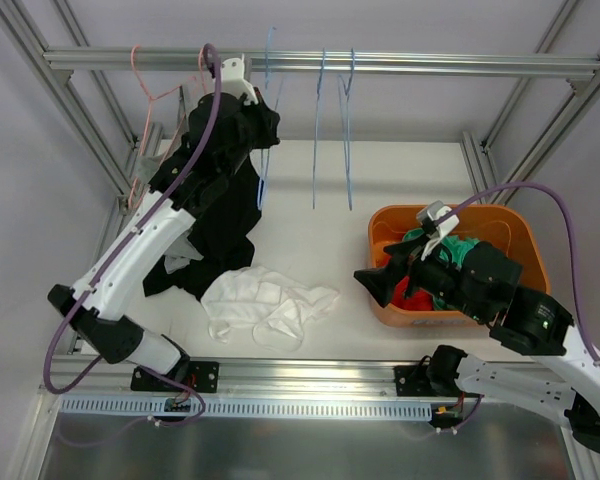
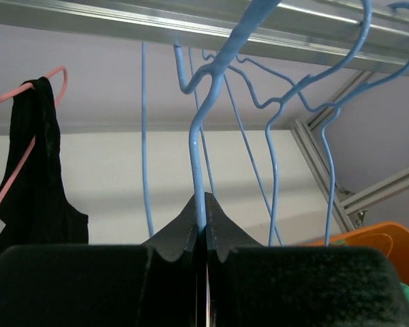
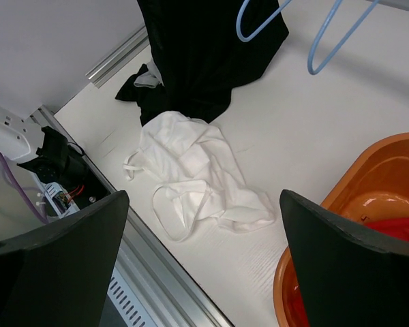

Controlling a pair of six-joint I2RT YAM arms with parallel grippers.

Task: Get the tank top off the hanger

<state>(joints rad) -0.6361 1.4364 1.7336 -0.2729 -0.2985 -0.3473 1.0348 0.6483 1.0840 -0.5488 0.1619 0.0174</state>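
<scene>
A black tank top (image 1: 225,190) hangs with a strap over a pink hanger (image 2: 46,80) at the left of the rail, and its lower part lies on the table. It also shows in the left wrist view (image 2: 34,191). My left gripper (image 1: 248,92) is raised at the rail, right of that garment. In the left wrist view my left gripper (image 2: 204,208) is shut on the wire of a bare blue hanger (image 2: 199,143). My right gripper (image 1: 375,280) is open and empty, raised by the basket's left edge. In its wrist view (image 3: 203,197) it is above a white tank top (image 3: 198,170).
The white tank top (image 1: 265,305) lies crumpled on the table at front centre. Two more bare blue hangers (image 1: 335,130) hang from the rail (image 1: 430,65). An orange basket (image 1: 525,250) holding red and green clothes stands at the right. Frame posts flank the table.
</scene>
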